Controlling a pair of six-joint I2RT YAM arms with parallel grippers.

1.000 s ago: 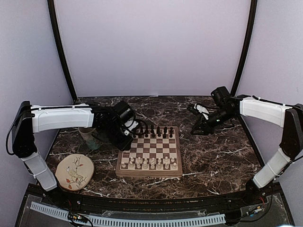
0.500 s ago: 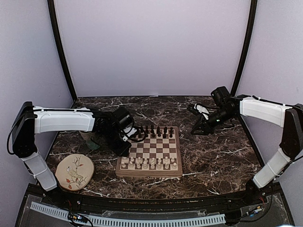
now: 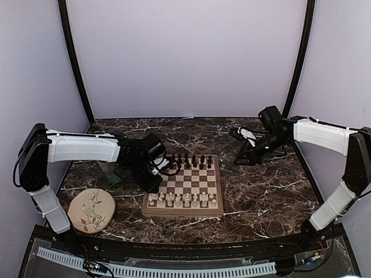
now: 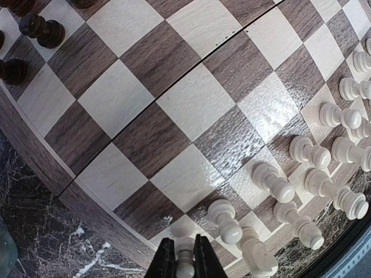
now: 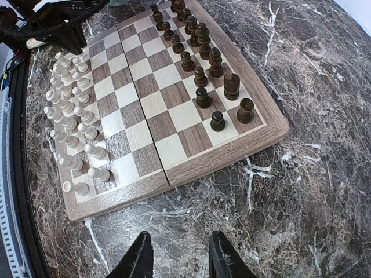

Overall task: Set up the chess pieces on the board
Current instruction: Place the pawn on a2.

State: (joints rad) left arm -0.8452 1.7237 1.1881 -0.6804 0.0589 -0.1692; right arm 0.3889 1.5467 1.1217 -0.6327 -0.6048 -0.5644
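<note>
The board (image 3: 182, 213) lies mid-table. Dark chess pieces (image 3: 188, 161) fill its far rows and cream-white pieces (image 3: 182, 200) its near rows. My left gripper (image 3: 154, 184) is at the board's near-left part. In the left wrist view it (image 4: 185, 262) is shut on a cream-white pawn (image 4: 185, 253), held upright over a cream square by the board's edge (image 4: 35, 156), beside other white pieces (image 4: 272, 180). My right gripper (image 3: 239, 160) is open and empty above the marble right of the board (image 5: 174, 116), fingertips (image 5: 138, 255) apart.
A round bird-patterned plate (image 3: 91, 209) lies at the near left. A greenish mug (image 3: 108, 168) stands behind the left arm. The dark marble table (image 3: 261, 191) surrounds the board. Purple walls close in the back and sides.
My left gripper has come down a little at the board's left edge, with only a slight shift sideways. The right arm has not moved.
</note>
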